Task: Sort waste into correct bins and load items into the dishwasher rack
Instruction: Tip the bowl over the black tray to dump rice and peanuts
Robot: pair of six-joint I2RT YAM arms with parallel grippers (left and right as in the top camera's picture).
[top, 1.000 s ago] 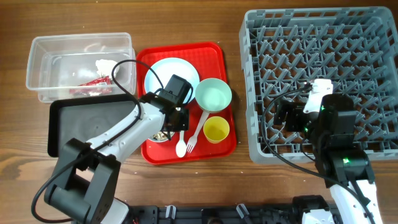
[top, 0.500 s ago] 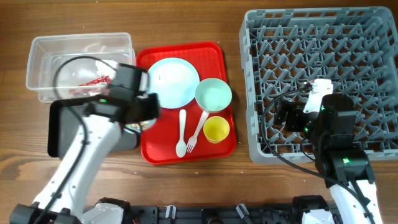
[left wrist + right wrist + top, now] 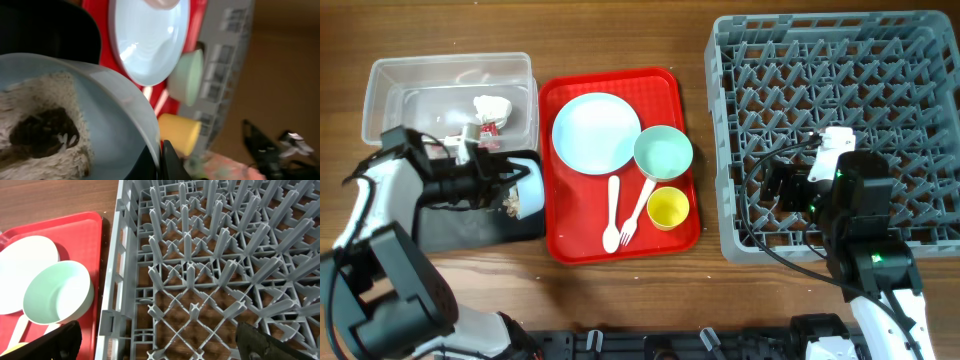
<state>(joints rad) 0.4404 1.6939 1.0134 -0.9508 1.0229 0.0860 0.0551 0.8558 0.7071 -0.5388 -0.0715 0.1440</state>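
The left hand [image 3: 506, 189] is clamped on the rim of a small pale blue round bowl [image 3: 117, 125], one dark finger [image 3: 169, 159] pressed against the bowl's edge in the left wrist view. The bowl is tipped on its side over the right end of the shallow black rectangular tray [image 3: 470, 220], and I cannot tell whether it touches the tray. Inside it lie brownish-white food scraps with crumbs [image 3: 45, 132]. Just beyond the black tray, on the far left of the wooden table [image 3: 620, 35], stands the clear plastic rectangular tub [image 3: 390, 85], which holds a crumpled white tissue [image 3: 491, 104] and a small red wrapper [image 3: 488, 129]. To the right of both sits a flat red plastic tray [image 3: 560, 240] carrying a pale blue round plate [image 3: 595, 132], a mint-green bowl [image 3: 663, 152] touching the plate's right edge, a small yellow cup [image 3: 668, 208] just near of that bowl, and a white plastic spoon [image 3: 612, 218] and white plastic fork [image 3: 639, 207] lying side by side. The large square grey plastic rack [image 3: 740, 60] with upright pegs fills the right side. The right hand [image 3: 781, 187] hangs over the rack's near left part, its fingers [image 3: 47, 345] spread wide and holding nothing.
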